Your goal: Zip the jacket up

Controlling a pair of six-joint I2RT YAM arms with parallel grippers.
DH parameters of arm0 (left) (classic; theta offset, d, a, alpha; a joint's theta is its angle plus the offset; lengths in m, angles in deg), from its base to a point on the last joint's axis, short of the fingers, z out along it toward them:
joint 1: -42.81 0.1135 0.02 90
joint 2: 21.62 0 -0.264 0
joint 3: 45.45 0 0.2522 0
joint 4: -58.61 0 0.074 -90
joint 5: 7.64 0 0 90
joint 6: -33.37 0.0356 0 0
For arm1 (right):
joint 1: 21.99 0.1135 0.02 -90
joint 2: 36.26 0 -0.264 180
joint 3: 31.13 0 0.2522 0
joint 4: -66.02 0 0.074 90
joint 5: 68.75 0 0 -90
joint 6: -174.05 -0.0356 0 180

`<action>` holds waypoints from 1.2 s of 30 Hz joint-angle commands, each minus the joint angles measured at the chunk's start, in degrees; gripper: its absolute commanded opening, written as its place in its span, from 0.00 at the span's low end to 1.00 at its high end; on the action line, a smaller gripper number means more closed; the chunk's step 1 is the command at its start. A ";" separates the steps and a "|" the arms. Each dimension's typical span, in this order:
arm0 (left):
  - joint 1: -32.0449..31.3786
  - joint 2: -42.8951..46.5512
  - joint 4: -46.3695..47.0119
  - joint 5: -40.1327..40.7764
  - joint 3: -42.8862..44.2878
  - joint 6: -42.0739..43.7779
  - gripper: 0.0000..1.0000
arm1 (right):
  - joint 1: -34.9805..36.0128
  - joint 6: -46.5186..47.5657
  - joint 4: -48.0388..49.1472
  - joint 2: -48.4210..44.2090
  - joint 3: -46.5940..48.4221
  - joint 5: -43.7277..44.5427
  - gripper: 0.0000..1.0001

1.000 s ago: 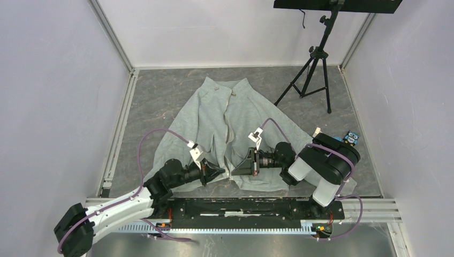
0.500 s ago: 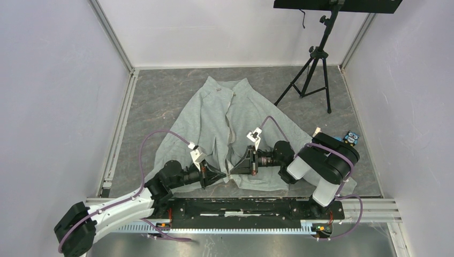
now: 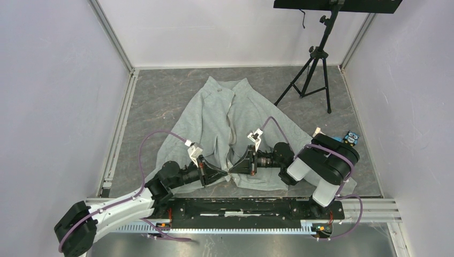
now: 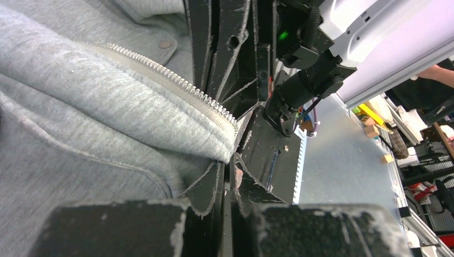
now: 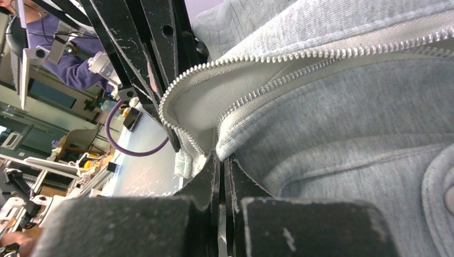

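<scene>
L tool (image 3: 226,173), R tool (image 3: 233,168): jacket (image 3: 214,115) hem

Left claw (image 3: 225,172) and right claw (image 3: 234,167) nose-to-nose at 6 o'clock, no gap; jacket (image 3: 214,115) fills centre, tripod (image 3: 317,59) blocks 1, table (image 3: 155,101) open at 10.

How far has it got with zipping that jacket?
Done: the left gripper and right gripper each pinch the jacket at a bottom zipper end. In hand: those ends sit close together at the hem. Left: joining them and zipping up; its front lies open.
</scene>
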 commanded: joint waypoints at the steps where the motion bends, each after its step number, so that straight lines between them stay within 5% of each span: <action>1: -0.41 2.62 -4.23 3.28 0.75 -3.94 0.04 | 0.29 2.74 18.88 -3.13 -1.51 4.86 0.00; 11: -0.41 7.10 -12.66 10.91 1.05 -15.97 0.46 | 0.65 0.39 21.50 -0.11 -1.70 6.25 0.00; 17: -0.41 6.96 -13.16 10.33 0.83 -22.17 0.53 | 0.91 0.11 21.92 0.23 -1.50 6.61 0.00; 26: -0.41 -0.47 -20.56 7.87 5.33 -24.27 0.52 | 0.99 0.54 21.53 -0.20 -2.14 7.79 0.00; 30: -0.41 -3.30 -15.30 5.09 4.93 -24.47 0.50 | 1.00 0.58 21.39 -0.26 -2.03 7.84 0.00; 36: -0.41 -3.27 -11.45 5.95 3.70 -24.82 0.33 | 0.99 0.54 21.32 -0.72 -2.31 7.84 0.00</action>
